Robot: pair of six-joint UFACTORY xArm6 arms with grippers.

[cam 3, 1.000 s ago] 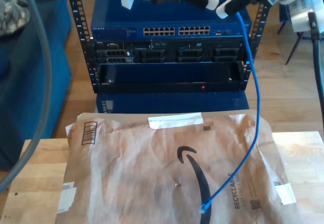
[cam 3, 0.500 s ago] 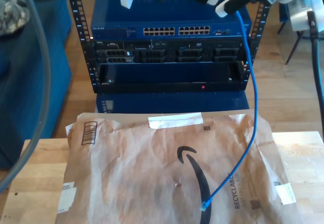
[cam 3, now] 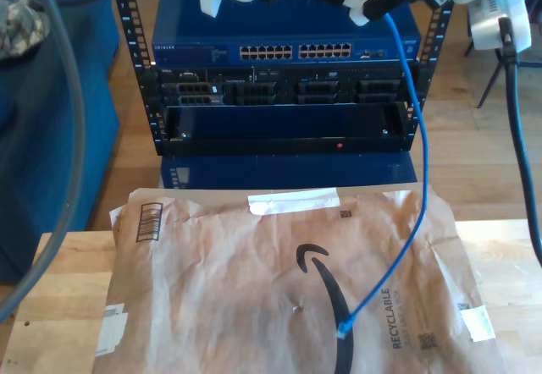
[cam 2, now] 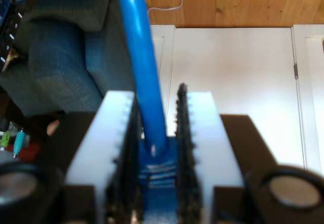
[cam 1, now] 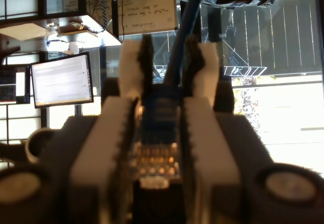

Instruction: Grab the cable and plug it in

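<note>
My first gripper (cam 1: 161, 148) pinches the cable (cam 3: 421, 179) at its plug (cam 1: 158, 163); my second gripper (cam 2: 157, 148) clamps the cord beside it. Both hang above the switch (cam 3: 288, 44), ports (cam 3: 295, 52) below, cable trailing onto the envelope (cam 3: 254, 289).

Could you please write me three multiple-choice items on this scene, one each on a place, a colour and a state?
1. Where does the free end of the cable rest?
A. in a port of the switch
B. on the brown paper mailer
C. on the floor

2. What colour is the cable?
A. blue
B. yellow
C. black

3. How is my first gripper?
A. open and empty
B. shut on the mailer
C. shut on the cable's plug

Answers: 1 B, the clear free plug lies on the mailer. 2 A, the cord is bright blue in every view. 3 C, the first wrist view shows the plug, contacts visible, clamped between the toothed pads.
</note>
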